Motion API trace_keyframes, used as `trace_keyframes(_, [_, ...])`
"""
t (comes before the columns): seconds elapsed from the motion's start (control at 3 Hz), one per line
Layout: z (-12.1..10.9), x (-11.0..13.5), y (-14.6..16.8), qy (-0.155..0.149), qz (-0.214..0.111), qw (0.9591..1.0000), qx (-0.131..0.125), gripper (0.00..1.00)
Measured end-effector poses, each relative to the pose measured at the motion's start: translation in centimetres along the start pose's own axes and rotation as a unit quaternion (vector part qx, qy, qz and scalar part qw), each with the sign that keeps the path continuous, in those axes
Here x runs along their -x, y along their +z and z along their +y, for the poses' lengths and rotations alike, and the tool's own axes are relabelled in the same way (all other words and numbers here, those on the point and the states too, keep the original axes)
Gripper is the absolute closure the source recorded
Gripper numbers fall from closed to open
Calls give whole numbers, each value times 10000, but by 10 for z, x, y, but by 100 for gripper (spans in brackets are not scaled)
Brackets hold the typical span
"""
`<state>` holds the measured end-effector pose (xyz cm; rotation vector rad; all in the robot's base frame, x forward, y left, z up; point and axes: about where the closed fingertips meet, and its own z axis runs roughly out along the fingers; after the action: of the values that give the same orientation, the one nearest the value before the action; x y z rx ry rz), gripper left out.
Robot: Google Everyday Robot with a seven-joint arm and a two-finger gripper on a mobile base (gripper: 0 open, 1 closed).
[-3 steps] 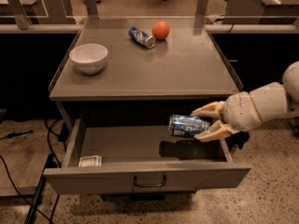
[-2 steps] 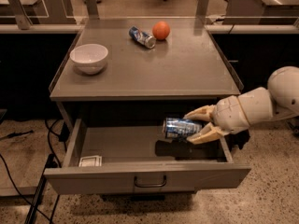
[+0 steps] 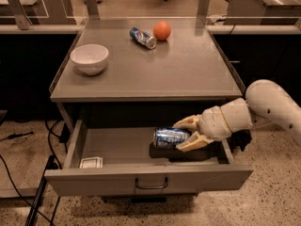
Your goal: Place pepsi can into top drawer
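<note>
Claw (image 3: 185, 135) is still pinching the pepsi can (image 3: 168, 136) sideways at its tips, sinking lower and sliding further across the open top drawer (image 3: 141, 179) right beneath it. Guessing it's getting close to letting go.

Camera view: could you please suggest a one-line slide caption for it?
The gripper, shut on the pepsi can, holds it sideways within the open top drawer, at its right side.

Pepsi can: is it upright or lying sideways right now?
Sideways. The pepsi can is horizontal, gripped by the hand at the right of the open top drawer. Whether it touches the drawer floor, cannot tell.
</note>
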<state>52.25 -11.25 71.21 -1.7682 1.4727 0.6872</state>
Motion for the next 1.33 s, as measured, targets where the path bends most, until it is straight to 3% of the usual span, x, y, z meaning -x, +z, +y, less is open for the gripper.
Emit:
trace_keyframes(0.67, [-5, -18, 41, -505, 204, 9984, -138, 100])
trace_keyframes(1.33, [-10, -34, 65, -548, 369, 9977, -129, 100])
